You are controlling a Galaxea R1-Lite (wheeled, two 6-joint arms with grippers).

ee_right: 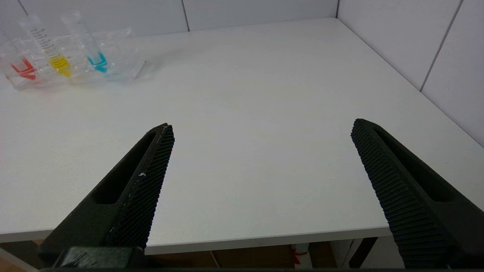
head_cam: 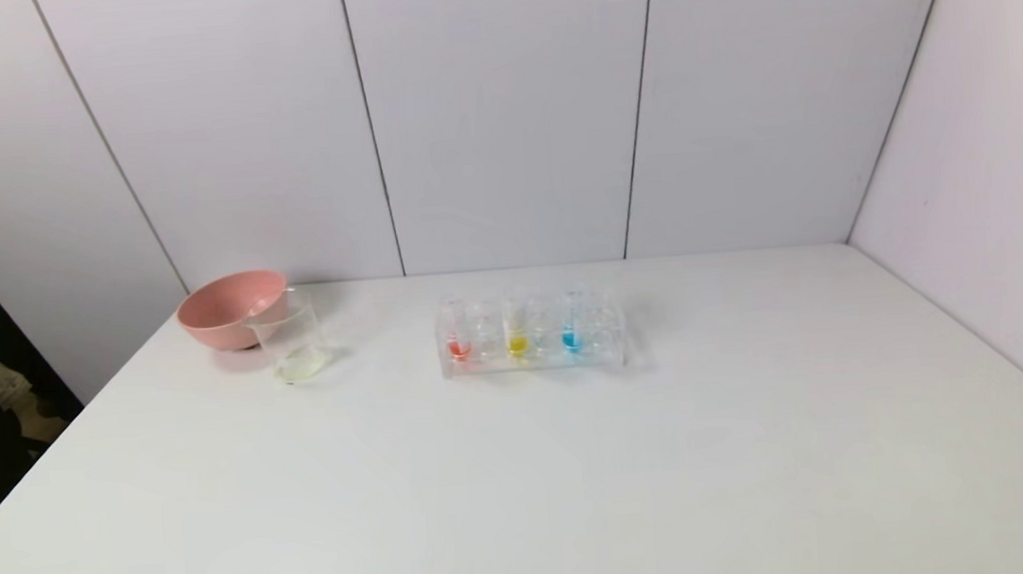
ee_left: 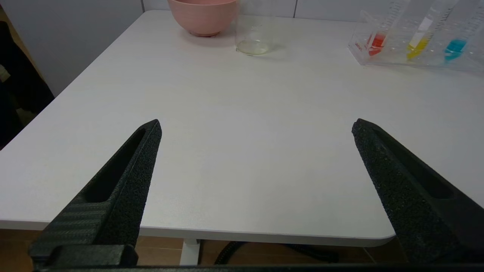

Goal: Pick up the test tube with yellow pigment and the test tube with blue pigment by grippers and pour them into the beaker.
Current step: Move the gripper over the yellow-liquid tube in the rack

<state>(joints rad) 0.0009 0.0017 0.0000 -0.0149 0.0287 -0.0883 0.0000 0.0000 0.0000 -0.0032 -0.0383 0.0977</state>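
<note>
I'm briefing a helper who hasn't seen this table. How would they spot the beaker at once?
On the white table, look to the far left corner, where a pink bowl sits. The beaker stands right beside it, on the side toward the tube rack. It is the small clear straight-sided cup with a pale film at its bottom, unlike the opaque pink bowl.

You'll find no readable words, brands or numbers anywhere here. The only markings are dark graduation lines on the test tubes with red, yellow and blue pigment (ee_right: 47,47), and any figures beside them are too small to read.
</note>
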